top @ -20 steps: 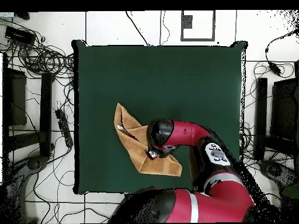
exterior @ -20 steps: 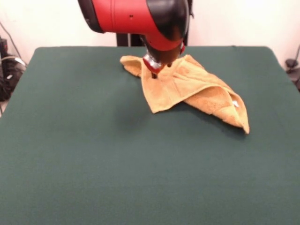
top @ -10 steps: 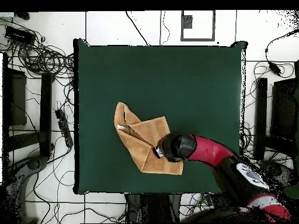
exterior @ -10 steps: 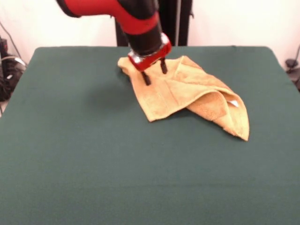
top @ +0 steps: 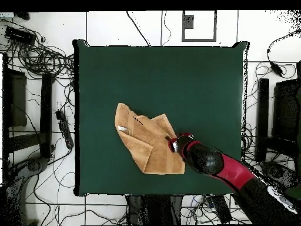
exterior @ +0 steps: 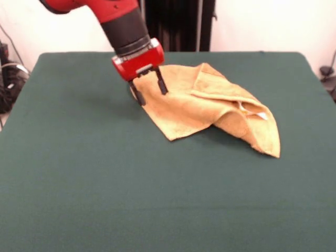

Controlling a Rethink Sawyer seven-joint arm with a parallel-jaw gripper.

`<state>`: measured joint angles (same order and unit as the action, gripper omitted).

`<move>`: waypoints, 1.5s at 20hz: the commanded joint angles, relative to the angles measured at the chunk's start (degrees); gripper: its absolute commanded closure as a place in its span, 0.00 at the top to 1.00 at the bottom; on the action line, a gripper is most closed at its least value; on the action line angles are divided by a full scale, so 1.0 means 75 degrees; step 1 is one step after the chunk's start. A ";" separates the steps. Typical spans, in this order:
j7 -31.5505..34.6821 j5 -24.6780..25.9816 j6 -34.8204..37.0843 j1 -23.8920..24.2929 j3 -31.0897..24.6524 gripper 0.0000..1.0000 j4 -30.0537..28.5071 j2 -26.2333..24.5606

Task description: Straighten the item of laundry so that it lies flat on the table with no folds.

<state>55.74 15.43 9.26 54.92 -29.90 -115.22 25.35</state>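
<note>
- Dark green cloth is seen covering the desk (exterior: 105, 199); pale floor strewn with cables (top: 41, 59) surrounds it in the overhead view.
- Black stands (top: 263, 118) are seen beside the desk.
- The towel (exterior: 210, 107) lies crumpled on the desk's robot-side half, its folded flap running diagonally, a white tag (exterior: 261, 116) showing.
- The jaws (exterior: 148, 88) are parted, holding nothing, poised at the towel's corner.

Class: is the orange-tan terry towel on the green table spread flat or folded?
Folded: the orange-tan terry towel has one side doubled over in raised creases.
</note>
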 commanded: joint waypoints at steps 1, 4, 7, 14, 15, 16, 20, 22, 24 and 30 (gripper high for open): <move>0.0996 0.0319 -0.0668 0.0113 -0.2239 1.00 -0.0542 -0.0464; 0.1086 0.0285 -0.0523 -0.0022 -0.2134 1.00 -0.0426 -0.0381; 0.1075 0.0285 -0.0353 -0.0226 -0.1892 1.00 -0.0209 -0.0443; 0.1065 0.0208 -0.0244 -0.0511 -0.1625 1.00 0.0247 -0.0514; 0.1066 0.0185 -0.0233 -0.0509 -0.1633 1.00 0.0281 -0.0506; 0.1076 0.0183 -0.0252 -0.0500 -0.1640 1.00 0.0290 -0.0478; 0.1166 0.0143 -0.0140 -0.1321 -0.0727 1.00 0.0958 -0.0168; 0.1313 0.0104 0.0042 -0.2111 0.0173 1.00 0.1439 0.0104; 0.1365 0.0109 0.0226 -0.2622 0.0766 1.00 0.1716 0.0290; 0.1171 0.0228 0.0172 -0.3021 0.1329 1.00 0.1935 0.0450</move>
<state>55.74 16.38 7.18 36.00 -25.59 -108.57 27.88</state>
